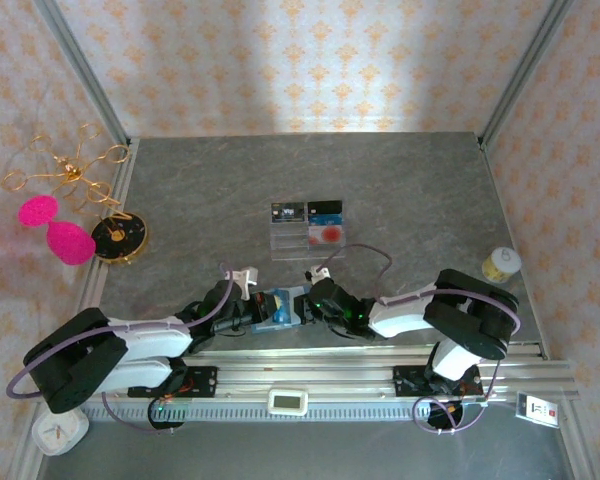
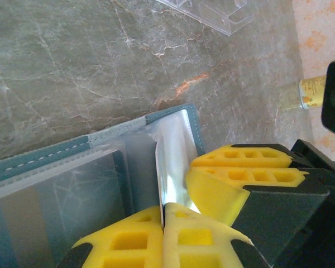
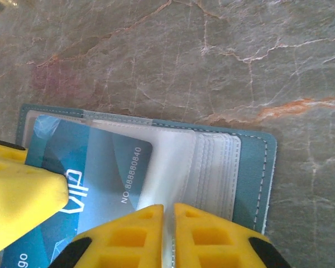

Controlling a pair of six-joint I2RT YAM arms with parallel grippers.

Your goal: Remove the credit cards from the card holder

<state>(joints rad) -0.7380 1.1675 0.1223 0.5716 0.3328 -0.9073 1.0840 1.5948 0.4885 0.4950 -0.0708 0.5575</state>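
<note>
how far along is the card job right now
Done: three cards lie in the clear tray. In hand: the left gripper is pinched shut on a clear pocket of the open card holder, and the right gripper is slightly open at the pockets. Left: a blue VIP card sits inside a pocket, so at least one remains.

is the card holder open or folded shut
Open. The card holder lies spread on the table, clear inner pockets up, a blue card showing among them.
</note>
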